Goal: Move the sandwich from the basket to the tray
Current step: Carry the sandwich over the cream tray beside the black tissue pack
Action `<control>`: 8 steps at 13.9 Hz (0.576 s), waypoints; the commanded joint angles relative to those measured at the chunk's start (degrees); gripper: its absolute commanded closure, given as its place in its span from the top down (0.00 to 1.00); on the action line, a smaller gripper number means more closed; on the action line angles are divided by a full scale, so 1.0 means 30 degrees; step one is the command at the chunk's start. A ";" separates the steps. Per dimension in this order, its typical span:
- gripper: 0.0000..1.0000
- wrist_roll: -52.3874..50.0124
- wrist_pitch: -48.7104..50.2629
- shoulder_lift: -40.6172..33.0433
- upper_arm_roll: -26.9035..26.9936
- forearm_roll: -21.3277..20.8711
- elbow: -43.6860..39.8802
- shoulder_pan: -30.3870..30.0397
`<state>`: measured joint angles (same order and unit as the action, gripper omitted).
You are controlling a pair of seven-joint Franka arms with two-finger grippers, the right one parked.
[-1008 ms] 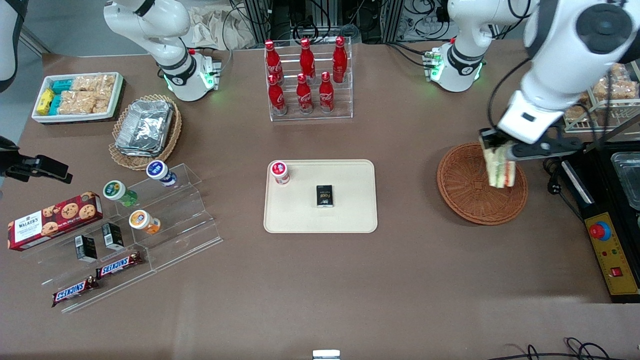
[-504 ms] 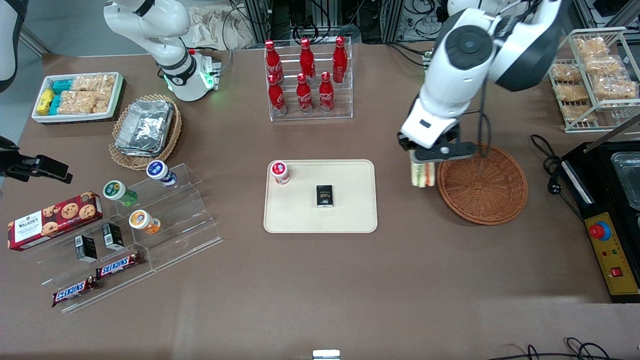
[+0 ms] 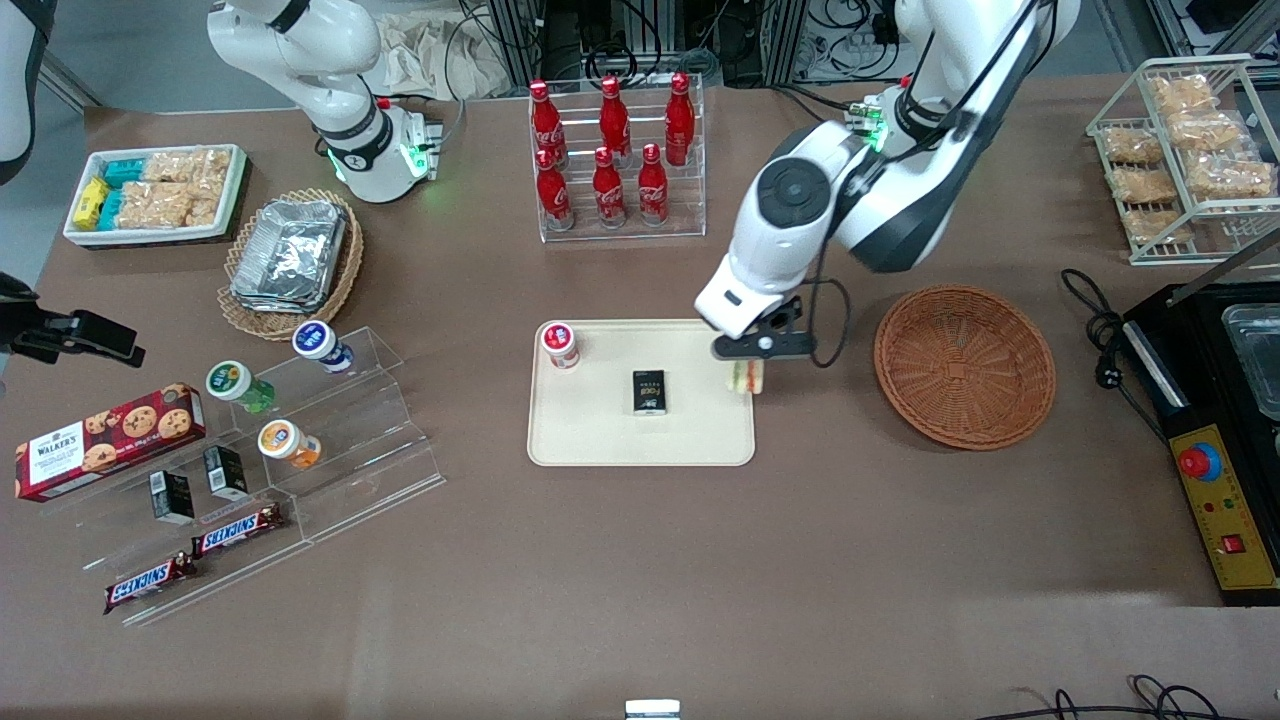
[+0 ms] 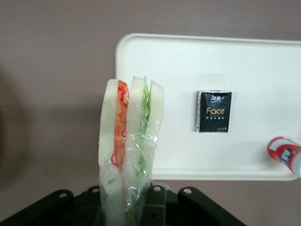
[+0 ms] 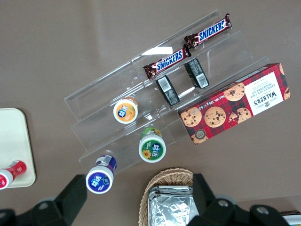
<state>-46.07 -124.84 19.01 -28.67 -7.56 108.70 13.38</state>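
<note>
Gripper (image 3: 748, 362) above the tray's (image 3: 700, 440) edge at the working arm's end, clamped on the sandwich (image 3: 745, 377), which hangs below it, clear of the basket (image 3: 965, 366). Basket sits well apart from the sandwich, toward the working arm's end of the table, with nothing in it. Wrist view: sandwich (image 4: 129, 155) is a clear-wrapped wedge, three white bread slices standing on edge, a red-orange layer between one pair, green leafy layer between the other; plastic film creased and glossy around the filling. Its held end disappears into the black gripper body (image 4: 141, 207). Seen from there, the sandwich overlaps the tray's (image 4: 188, 52) rounded corner and rim. On the tray: a small black packet (image 3: 650, 391) near the middle, flat, and a red-capped little bottle (image 3: 560, 344) at the corner toward the parked arm, farther from the front camera. Packet and bottle are both apart from the sandwich.
</note>
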 commanded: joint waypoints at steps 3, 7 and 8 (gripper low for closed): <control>0.00 -0.2100 -0.2796 0.3208 0.0034 -0.2865 -0.0432 0.0841; 0.00 -0.4560 -0.3592 0.4707 0.0034 -0.5972 -0.0521 0.0842; 0.00 -0.5146 -0.3592 0.4737 0.0034 -0.6238 -0.0492 0.0842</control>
<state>-56.81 -135.24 32.55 -28.64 -23.13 108.31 15.36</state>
